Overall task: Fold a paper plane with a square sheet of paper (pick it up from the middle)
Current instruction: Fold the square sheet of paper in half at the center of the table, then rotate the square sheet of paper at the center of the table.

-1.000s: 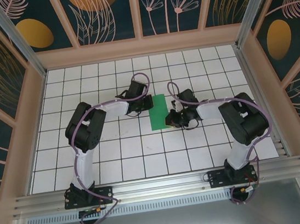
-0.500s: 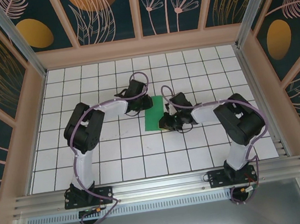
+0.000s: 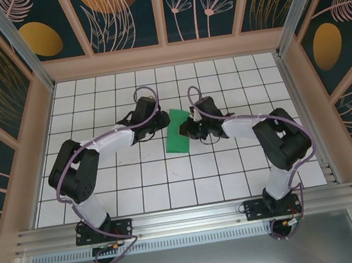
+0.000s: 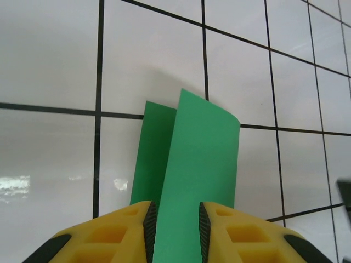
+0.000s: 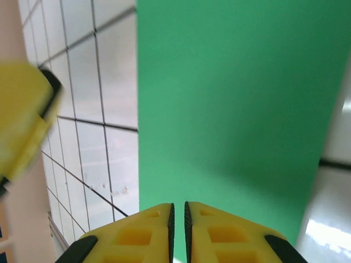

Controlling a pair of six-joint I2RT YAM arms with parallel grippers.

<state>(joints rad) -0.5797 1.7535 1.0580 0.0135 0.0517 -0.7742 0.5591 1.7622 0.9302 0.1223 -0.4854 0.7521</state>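
Note:
The square sheet of paper (image 3: 176,133) is bright green and folded over into a narrow strip, lying slightly tilted on the white tiles between the two grippers. My left gripper (image 3: 161,122) is at its upper left edge. In the left wrist view the jaws (image 4: 175,206) stand apart, and the paper (image 4: 204,148) runs through the gap with two layers showing. My right gripper (image 3: 186,130) is at the strip's right edge. Its jaws (image 5: 179,206) are slightly apart just above the paper (image 5: 230,93), which spreads out ahead of them.
The white gridded table (image 3: 138,188) is boxed in by wooden walls (image 3: 166,55) at the back and both sides. An aluminium rail (image 3: 187,217) carrying the arm bases runs along the near edge. A blurred yellow finger (image 5: 24,115) of the other gripper is close by in the right wrist view.
My left gripper has opened and its arm has swung out to the left. The right gripper has moved left and a little farther back, and the paper has shifted left and tilted.

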